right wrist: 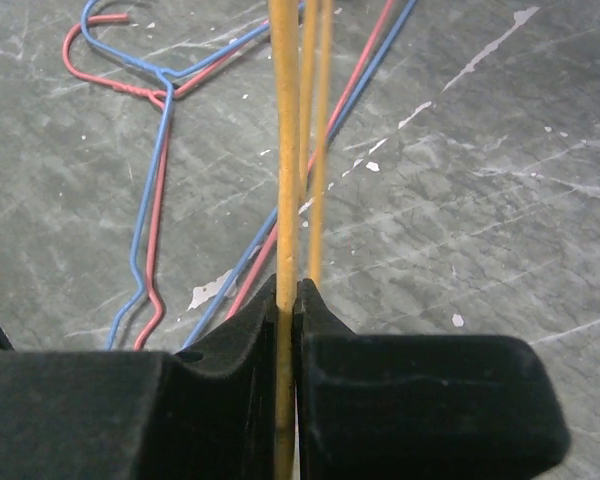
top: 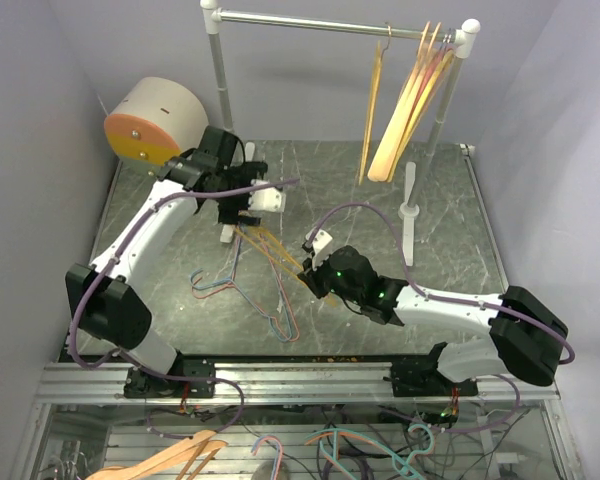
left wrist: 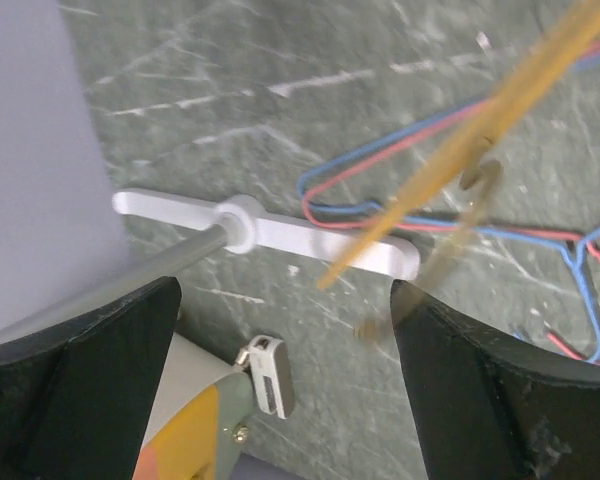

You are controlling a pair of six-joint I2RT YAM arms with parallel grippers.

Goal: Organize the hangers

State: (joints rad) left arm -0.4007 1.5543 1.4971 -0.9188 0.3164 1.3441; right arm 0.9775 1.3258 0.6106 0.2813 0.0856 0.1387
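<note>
My right gripper [top: 311, 272] [right wrist: 289, 292] is shut on the thin bar of a yellow-orange plastic hanger [right wrist: 286, 150] [top: 270, 246], which slants up and left towards my left gripper. My left gripper [top: 242, 212] [left wrist: 285, 300] is open and empty beside the hanger's upper end, which is blurred in the left wrist view [left wrist: 460, 140]. Thin red and blue wire hangers [top: 235, 280] [right wrist: 152, 150] [left wrist: 420, 200] lie on the table. Several yellow, peach and pink hangers [top: 412, 100] and one orange hanger [top: 372, 100] hang at the rail's right end.
The white-and-metal clothes rail [top: 310, 20] stands at the back; its left foot [left wrist: 280, 230] lies under my left gripper, its right foot [top: 410, 210] behind my right arm. A beige drum with an orange face [top: 155, 120] sits at the back left. More hangers [top: 180, 455] lie below the front edge.
</note>
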